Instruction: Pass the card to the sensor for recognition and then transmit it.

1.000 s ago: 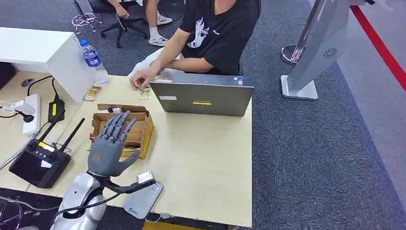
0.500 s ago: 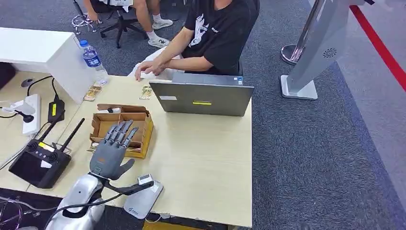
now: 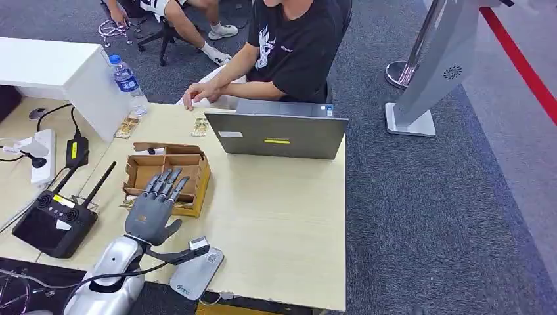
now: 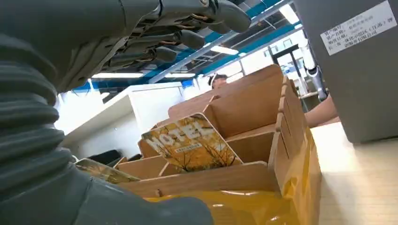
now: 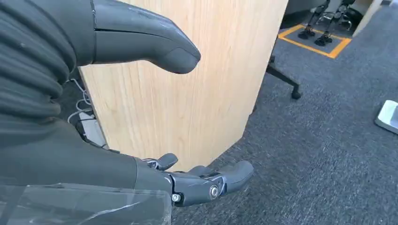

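Since a second ago my left hand (image 3: 153, 211) has drawn back toward me, from over the middle of the cardboard box (image 3: 172, 178) to its near edge. It hovers with fingers spread and straight, gripping nothing. The person's hand (image 3: 197, 96) still rests on the far table edge, left of the laptop (image 3: 276, 134).

From the left wrist view, the card (image 4: 191, 143) stands tilted in a near slot of the box, its printed face leaning up and out, which I judge leaves its top edge free for a pinch. A second card (image 4: 101, 170) seems to lie in the next slot, though the hand's cover hides most of it.

My right hand (image 5: 206, 180) hangs beside the table's right end, fingers loosely apart, empty. I read that as kept out of the way.

The grey sensor (image 3: 196, 274) lies flat at the near table edge, just right of my left wrist, so the carry from box to reader should be short
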`<action>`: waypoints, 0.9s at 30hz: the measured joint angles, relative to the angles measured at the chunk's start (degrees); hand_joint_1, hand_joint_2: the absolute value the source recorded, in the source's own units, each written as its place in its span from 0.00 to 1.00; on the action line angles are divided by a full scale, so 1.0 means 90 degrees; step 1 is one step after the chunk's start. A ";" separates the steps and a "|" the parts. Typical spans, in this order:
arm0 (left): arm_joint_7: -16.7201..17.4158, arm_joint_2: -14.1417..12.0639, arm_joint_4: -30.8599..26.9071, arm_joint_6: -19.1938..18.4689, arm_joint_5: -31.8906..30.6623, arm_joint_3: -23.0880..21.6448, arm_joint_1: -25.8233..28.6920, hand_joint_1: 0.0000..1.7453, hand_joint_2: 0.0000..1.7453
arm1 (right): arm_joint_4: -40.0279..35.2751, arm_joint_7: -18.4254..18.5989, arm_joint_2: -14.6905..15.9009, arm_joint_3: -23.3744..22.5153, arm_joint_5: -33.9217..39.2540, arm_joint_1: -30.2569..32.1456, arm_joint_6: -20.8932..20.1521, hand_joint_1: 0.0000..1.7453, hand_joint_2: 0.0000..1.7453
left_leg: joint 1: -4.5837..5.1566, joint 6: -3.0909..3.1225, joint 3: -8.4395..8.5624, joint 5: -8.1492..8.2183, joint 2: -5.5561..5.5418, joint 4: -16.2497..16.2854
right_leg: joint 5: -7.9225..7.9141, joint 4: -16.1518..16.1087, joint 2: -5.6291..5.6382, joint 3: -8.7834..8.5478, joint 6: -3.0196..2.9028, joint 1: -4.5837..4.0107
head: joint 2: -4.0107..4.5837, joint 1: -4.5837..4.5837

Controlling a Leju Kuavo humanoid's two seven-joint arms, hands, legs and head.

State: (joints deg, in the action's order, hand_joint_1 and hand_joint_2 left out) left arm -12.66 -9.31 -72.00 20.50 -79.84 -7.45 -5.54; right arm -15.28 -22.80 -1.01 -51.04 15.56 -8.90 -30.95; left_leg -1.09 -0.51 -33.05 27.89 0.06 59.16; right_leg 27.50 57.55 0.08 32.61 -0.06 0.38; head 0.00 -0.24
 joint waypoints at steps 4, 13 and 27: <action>0.0005 -0.0012 0.0092 0.0017 -0.0002 0.0000 -0.0028 0.00 1.00 | 0.0000 0.0002 0.0000 0.0000 0.0002 0.0002 -0.0002 0.00 1.00 | 0.0000 0.0000 0.0000 0.0000 0.0000 0.0000 | 0.0000 0.0000 0.0000 0.0000 0.0000 0.0000 | 0.0000 0.0002; 0.0051 -0.0080 0.0126 0.0034 0.0005 0.0017 -0.0025 0.23 1.00 | 0.0000 0.0002 0.0000 -0.0058 0.0002 0.0014 -0.0012 0.00 1.00 | 0.0000 0.0000 -0.0001 0.0000 0.0000 -0.0001 | 0.0000 0.0000 0.0000 0.0000 0.0000 0.0000 | 0.0000 0.0000; 0.0051 -0.0117 0.0211 0.0085 0.0051 0.0034 -0.0032 0.94 1.00 | 0.0000 0.0019 0.0000 -0.0095 0.0000 0.0015 -0.0010 0.00 1.00 | 0.0000 0.0000 -0.0001 0.0000 -0.0001 0.0000 | 0.0000 0.0000 -0.0001 -0.0001 0.0000 0.0000 | 0.0000 0.0000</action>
State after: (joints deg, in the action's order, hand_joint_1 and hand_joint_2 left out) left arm -12.20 -10.36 -70.10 21.27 -79.38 -7.15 -5.82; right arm -15.28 -22.62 -1.01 -51.89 15.56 -8.76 -31.04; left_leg -1.09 -0.51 -33.06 27.89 0.06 59.15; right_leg 27.50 57.55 0.07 32.60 -0.06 0.38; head 0.00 -0.24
